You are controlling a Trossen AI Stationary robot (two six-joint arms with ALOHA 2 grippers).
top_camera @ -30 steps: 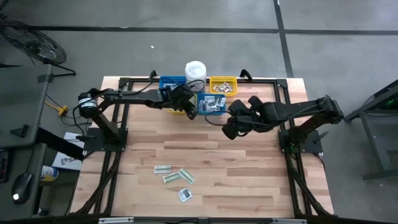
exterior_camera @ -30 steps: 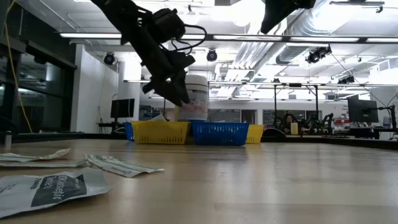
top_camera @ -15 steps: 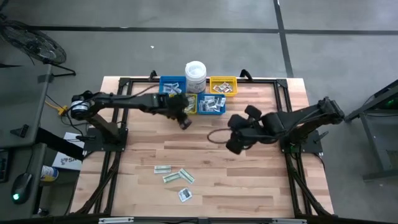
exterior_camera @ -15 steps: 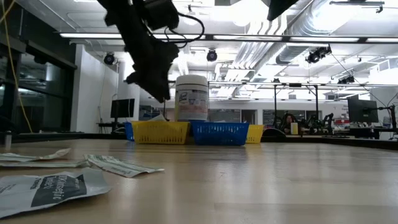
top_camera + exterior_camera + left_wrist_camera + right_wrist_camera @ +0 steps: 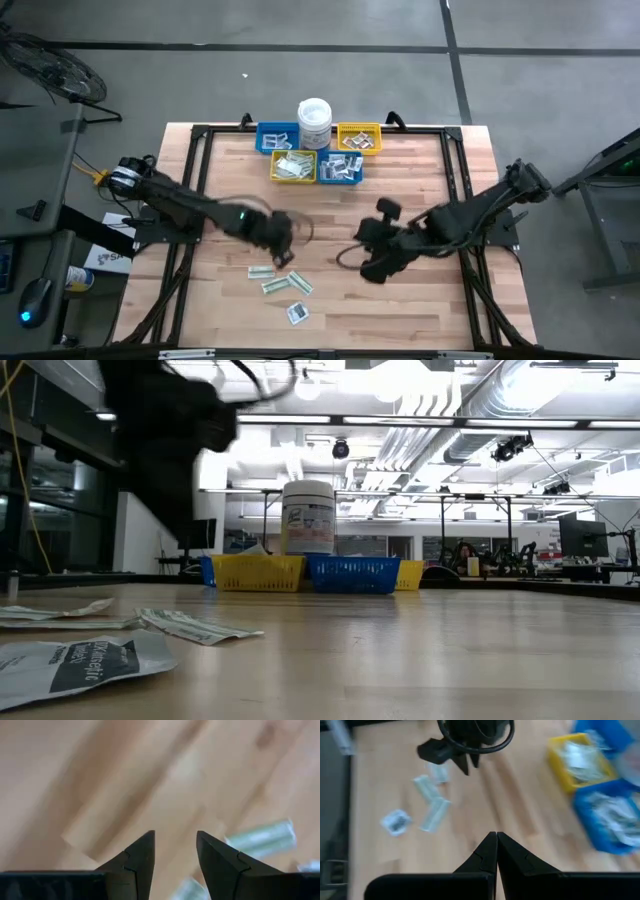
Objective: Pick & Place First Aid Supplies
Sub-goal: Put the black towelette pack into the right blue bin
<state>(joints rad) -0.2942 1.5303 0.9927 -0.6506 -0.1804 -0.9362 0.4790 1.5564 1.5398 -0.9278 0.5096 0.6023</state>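
Wooden bench (image 5: 400,310) with a cluster of small bins at the far edge and a white lidded tub (image 5: 314,115) standing behind them. Yellow bin (image 5: 293,167) and blue bin (image 5: 341,169) in the front row each hold a heap of packets; a second yellow bin (image 5: 358,138) behind also has packets in it, and a second blue bin (image 5: 276,136) sits beside the tub, contents too small to tell. Loose on the near part of the bench: three green-and-white strips (image 5: 288,283) lying close together and one white square packet (image 5: 297,313) just nearer the front edge. Left gripper (image 5: 281,258) sits low over the bench just beside the strips, jaws spread with nothing between them; its wrist view shows wood and part of a strip below the gap and another strip (image 5: 261,838) off to one side. Right gripper (image 5: 366,272) hangs over mid-bench, well apart from the loose packets, jaws pressed together and empty. Judgement: sorting is well along, most supplies already in the bins; four packets appear left to move. Left arm looks set up for the next pick, nearest strip the likely target. Thin flat paper on wood will probably need a low, careful pinch.
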